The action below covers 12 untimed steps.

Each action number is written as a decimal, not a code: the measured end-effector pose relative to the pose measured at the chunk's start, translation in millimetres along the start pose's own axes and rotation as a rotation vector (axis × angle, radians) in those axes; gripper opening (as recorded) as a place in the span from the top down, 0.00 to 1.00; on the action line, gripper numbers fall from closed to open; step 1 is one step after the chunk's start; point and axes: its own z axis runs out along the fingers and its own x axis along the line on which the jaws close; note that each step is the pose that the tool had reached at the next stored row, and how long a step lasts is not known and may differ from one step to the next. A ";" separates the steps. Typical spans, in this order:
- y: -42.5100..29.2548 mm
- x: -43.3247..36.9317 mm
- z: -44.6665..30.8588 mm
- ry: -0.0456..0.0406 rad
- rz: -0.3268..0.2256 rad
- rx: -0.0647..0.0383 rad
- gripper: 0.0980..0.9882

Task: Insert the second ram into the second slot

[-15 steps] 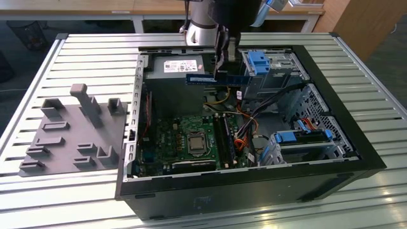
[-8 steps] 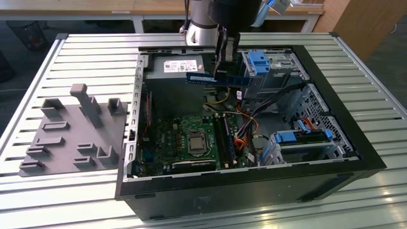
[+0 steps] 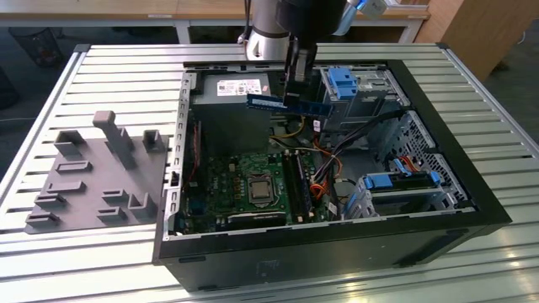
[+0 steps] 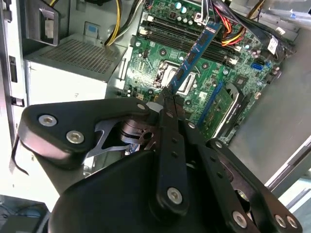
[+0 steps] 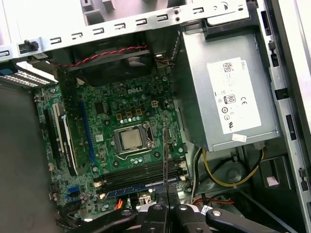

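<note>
Your gripper is clamped on the second ram, pinching the blue stick near its middle. The stick lies roughly level, high over the open computer case. In the second wrist view the fingertips meet near the middle of the stick's edge, and the ram runs away from them over the board. In the first wrist view you see it edge-on as a thin line rising from the closed fingers.

The stick is clear of the board, touching nothing but the gripper. Below it, the case holds the green motherboard with its processor socket and the dark memory slots just beside it. In the first wrist view a blue strip seems to sit in one of those slots; you cannot tell which.

The grey power supply fills the far corner of the case. Blue drive-bay clips and orange cables sit on the exterior view's right.

Outside the case, a grey fixture block rests on the slatted metal table.
</note>
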 end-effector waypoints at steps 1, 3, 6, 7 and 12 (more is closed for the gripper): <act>0.0 0.3 0.1 -0.0003 0.007 0.000 0.98; -0.4 1.4 0.1 -0.0004 0.014 0.000 0.98; -1.0 3.6 0.2 -0.0006 0.022 0.000 0.98; -1.1 4.2 0.2 -0.0007 0.024 0.000 0.98; -1.5 5.8 0.4 -0.0008 0.032 0.001 0.98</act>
